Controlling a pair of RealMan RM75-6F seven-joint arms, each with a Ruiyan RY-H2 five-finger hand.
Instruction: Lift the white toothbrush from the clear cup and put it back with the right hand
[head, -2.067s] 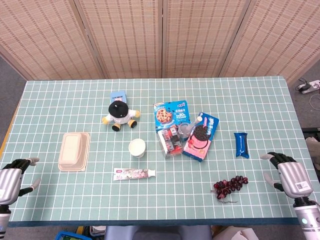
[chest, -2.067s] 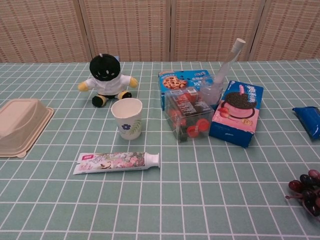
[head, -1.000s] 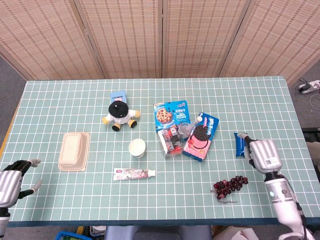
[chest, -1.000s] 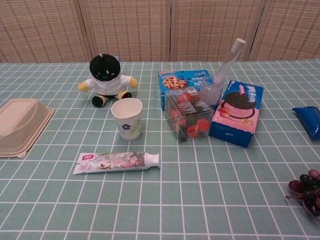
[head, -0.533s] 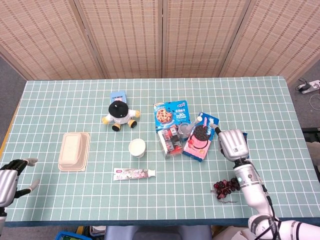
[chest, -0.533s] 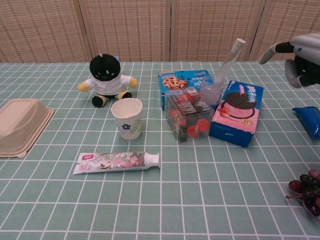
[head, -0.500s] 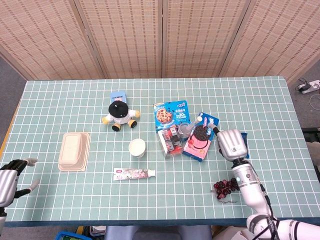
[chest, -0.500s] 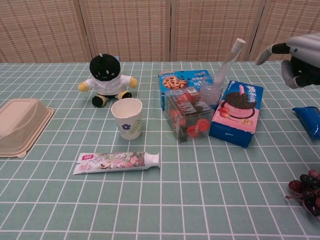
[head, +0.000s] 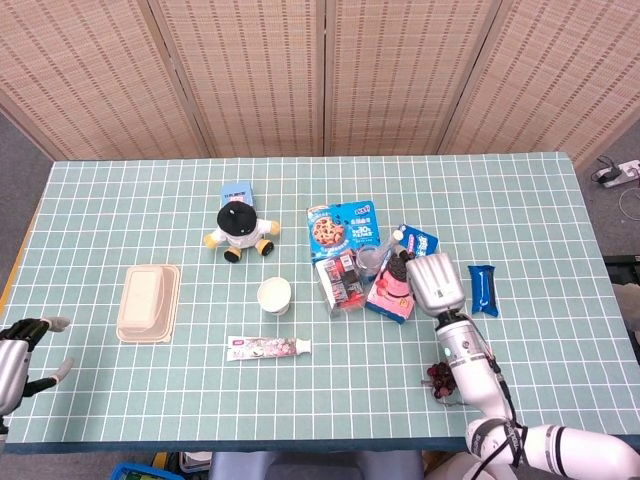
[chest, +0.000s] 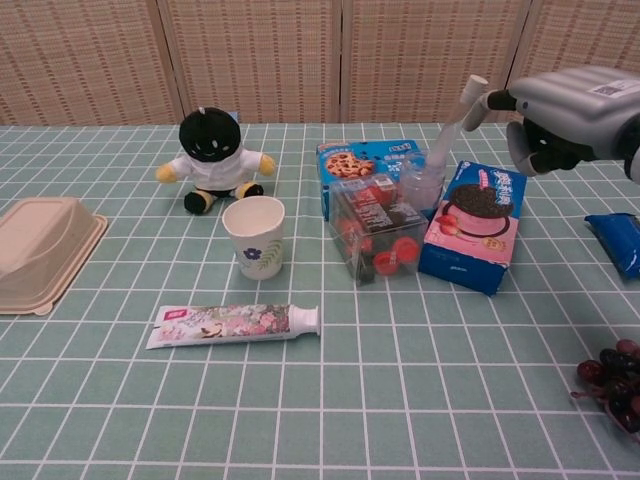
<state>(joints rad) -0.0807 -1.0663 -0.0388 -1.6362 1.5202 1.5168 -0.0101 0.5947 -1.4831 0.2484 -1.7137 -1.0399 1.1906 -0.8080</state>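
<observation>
White toothbrush (chest: 455, 120) stands tilted in the clear cup (chest: 422, 185), head up, between the cookie box (chest: 365, 160) and the pink-and-blue biscuit box (chest: 474, 225). Right hand (chest: 560, 118) has moved in from the table's right edge since the earlier frames; a fingertip (chest: 494, 99) now sits just beside the brush head, contact uncertain. Fingers apart, holding nothing. Left hand (head: 15, 355) spread at the near-left table corner. Berry box (chest: 378, 232) crowds the cup's front; open surface lies nearer the robot.
</observation>
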